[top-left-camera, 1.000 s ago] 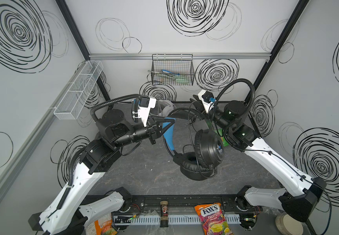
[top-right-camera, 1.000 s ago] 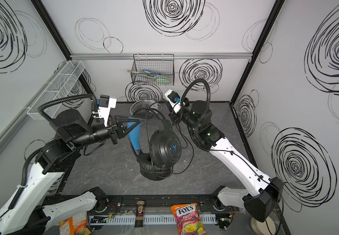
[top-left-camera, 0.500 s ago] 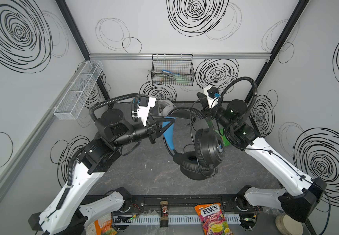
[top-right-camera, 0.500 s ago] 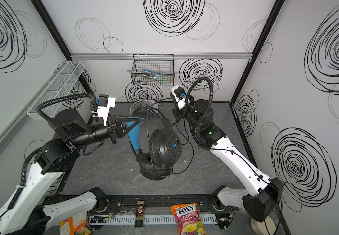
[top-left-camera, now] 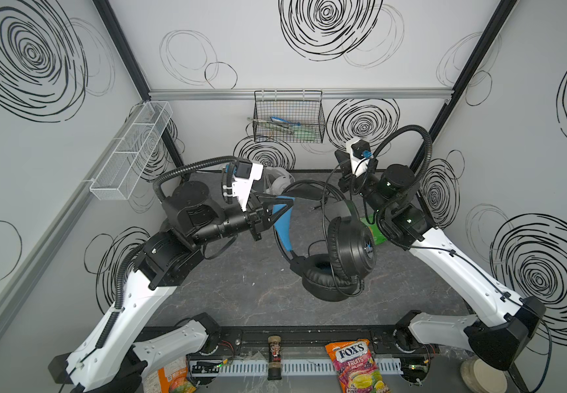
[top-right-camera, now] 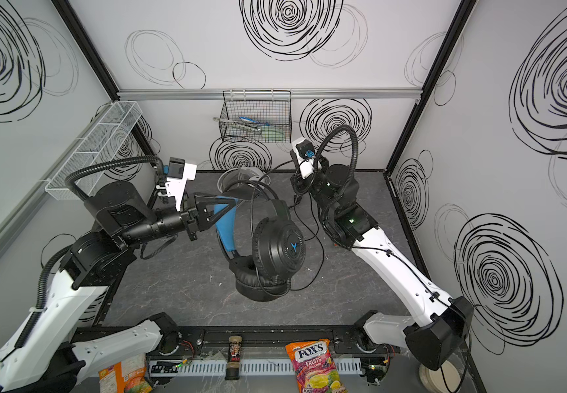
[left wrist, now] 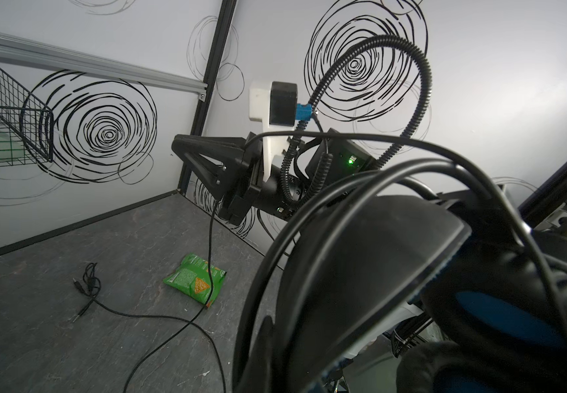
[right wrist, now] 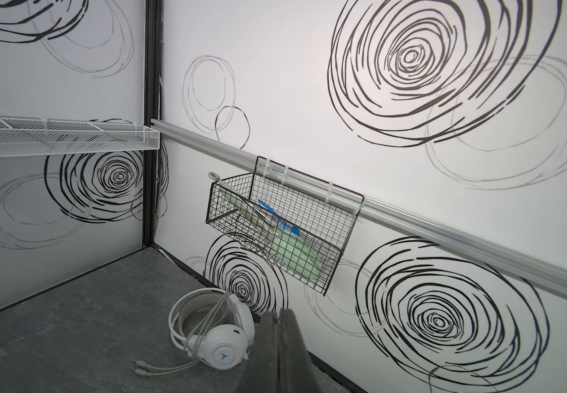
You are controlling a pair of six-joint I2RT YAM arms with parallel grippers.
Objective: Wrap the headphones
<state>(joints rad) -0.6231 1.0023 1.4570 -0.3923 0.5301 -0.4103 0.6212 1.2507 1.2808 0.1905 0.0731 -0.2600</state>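
Black headphones [top-left-camera: 353, 251] are held aloft over mid-table, cups hanging low, the headband clamped in the closed jaws of the left gripper [top-left-camera: 287, 204]. The black cable [left wrist: 173, 318] is looped round the band, passes over the right gripper [right wrist: 279, 316] and falls to the table [top-left-camera: 241, 289] by a green snack bag [left wrist: 193, 282]. The right jaws are seen pressed together; a pinch on the cable cannot be confirmed. The right arm is judged nearer the slack. The back wall is close behind; room lies forward. White headphones [right wrist: 224, 347] rest by the back wall.
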